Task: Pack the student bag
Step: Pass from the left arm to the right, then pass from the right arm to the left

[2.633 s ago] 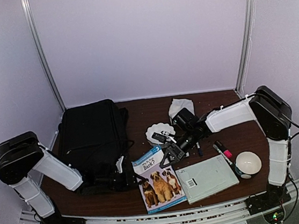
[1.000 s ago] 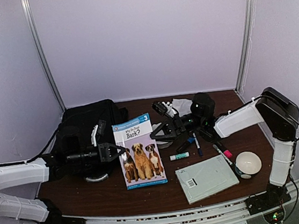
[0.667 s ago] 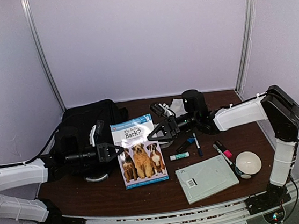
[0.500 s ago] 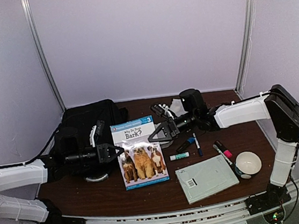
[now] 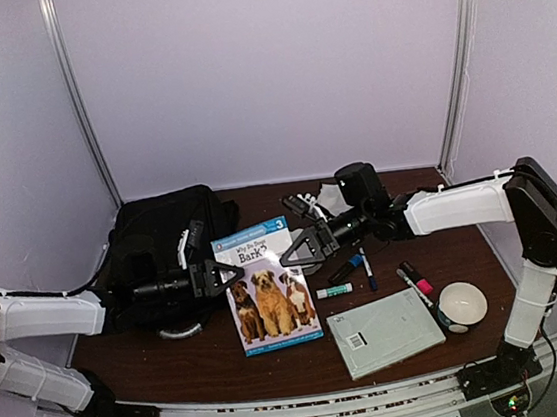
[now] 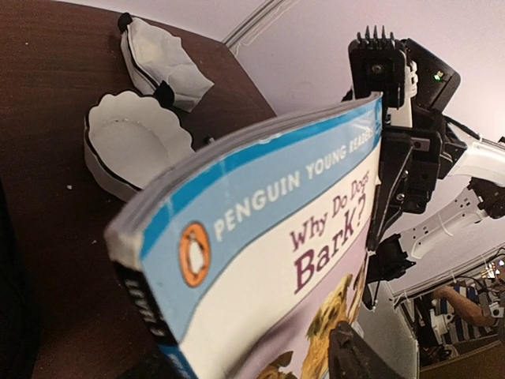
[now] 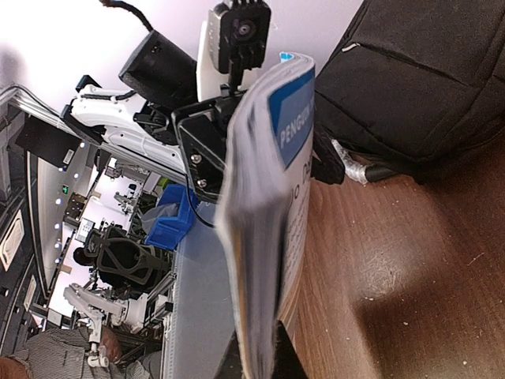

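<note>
Black fabric, slumped and soft: the student bag (image 5: pixel 167 243) lies on the tabletop (image 5: pixel 176 366), and whether a zip stands open I cannot tell. Just right of the bag a book (image 5: pixel 267 285) with dogs on its cover is raised at a tilt. The right tool (image 5: pixel 301 249) is clamped on the book's corner farthest from the bag, and its wrist view shows the pages pinched edge-on. The left tool (image 5: pixel 228 275) sits at the book's bag-side edge; gripping or parted, I cannot tell. Farther right of the bag lie a notebook (image 5: pixel 385 330) and a bowl (image 5: pixel 462 303).

Judging by this, the step is bringing the book to the bag — perhaps a hand-over. Next, one tool probably must hold a compartment open while the book slides in spine-first.
</note>
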You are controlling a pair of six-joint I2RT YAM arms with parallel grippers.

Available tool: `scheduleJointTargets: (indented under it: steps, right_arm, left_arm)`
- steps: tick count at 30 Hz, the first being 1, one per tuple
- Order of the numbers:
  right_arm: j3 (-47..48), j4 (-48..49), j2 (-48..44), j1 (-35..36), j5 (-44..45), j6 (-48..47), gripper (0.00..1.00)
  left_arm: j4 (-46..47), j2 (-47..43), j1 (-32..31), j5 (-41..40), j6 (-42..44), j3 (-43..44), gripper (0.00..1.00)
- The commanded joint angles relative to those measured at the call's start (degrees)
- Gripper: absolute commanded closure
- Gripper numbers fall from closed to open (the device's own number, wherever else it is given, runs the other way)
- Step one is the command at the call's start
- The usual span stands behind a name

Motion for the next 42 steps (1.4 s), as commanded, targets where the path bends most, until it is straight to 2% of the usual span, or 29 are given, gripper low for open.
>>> scheduleJointTargets:
  steps: [1, 5, 9, 12, 15, 20, 24, 26, 27, 30, 32, 34, 36, 38, 42]
  right_arm:
    - [2.15, 3.99, -2.9, -0.67, -2.09, 1.3, 1.0]
    - [3.41, 4.77, -2.45, -1.32, -2.13, 2.42, 1.0]
    - [5.08, 2.91, -1.82, -2.05, -0.74, 1.77, 1.0]
    - [6.62, -2.52, -1.5, -2.35, 0.99, -2.3, 1.0]
    - [7.06, -6.46, -1.79, -2.55, 2.2, -5.68, 0.83]
    - [5.42, -3.67, -3.19, -3.25, 1.6, -5.25, 0.48]
    - [5.43, -0.04, -3.25, -3.54, -0.11, -2.6, 0.36]
    - [4.97, 5.12, -2.34, -3.51, -2.63, 2.68, 0.36]
    - [3.59, 11.22, -2.13, -3.47, -3.75, 7.81, 0.37]
    - [-2.24, 42.62, -0.85, -3.47, -6.43, 30.86, 0.41]
    - [-2.94, 63.48, 1.52, -3.41, -8.11, 45.3, 0.44]
    - [-2.16, 75.11, 4.16, -3.42, -9.2, 57.18, 0.49]
    - [-1.4, 77.87, 5.4, -3.42, -9.67, 61.2, 0.59]
    - [-2.2, 74.9, 5.0, -3.37, -9.5, 59.33, 0.64]
    - [-4.17, 60.43, 1.67, -3.36, -8.76, 46.09, 0.56]
  left_arm:
    - [9.94, 2.46, -0.12, 4.0, -1.87, 1.21, 0.41]
    - [16.29, 4.76, -0.45, 7.16, -4.03, 1.72, 0.53]
    - [23.55, 6.85, -0.52, 10.59, -7.59, 2.59, 0.73]
    - [26.21, 7.36, -0.65, 10.91, -9.58, 3.18, 0.88]
    - [25.89, 5.96, -0.61, 9.54, -9.62, 3.87, 1.0]
    - [23.74, 2.72, -0.61, 7.43, -9.47, 6.56, 1.0]
    - [20.37, 1.32, -0.56, 7.55, -8.88, 9.66, 1.0]
    - [18.0, 0.84, -0.56, 7.31, -7.74, 10.96, 1.0]
    - [16.38, 0.51, -0.52, 6.99, -6.89, 11.46, 1.0]
    - [12.69, -0.58, -0.24, 5.35, -5.21, 12.09, 1.0]
    - [12.35, -0.92, 0.01, 4.64, -5.04, 11.74, 1.0]
    - [9.87, -1.15, 0.31, 3.56, -3.56, 11.91, 1.0]
    - [6.36, -1.58, 0.48, 1.79, -1.38, 12.34, 1.0]
    - [4.71, -2.23, 0.83, 0.39, -0.35, 12.29, 1.0]
    - [4.49, -3.71, 1.96, -0.81, -0.27, 11.34, 1.0]
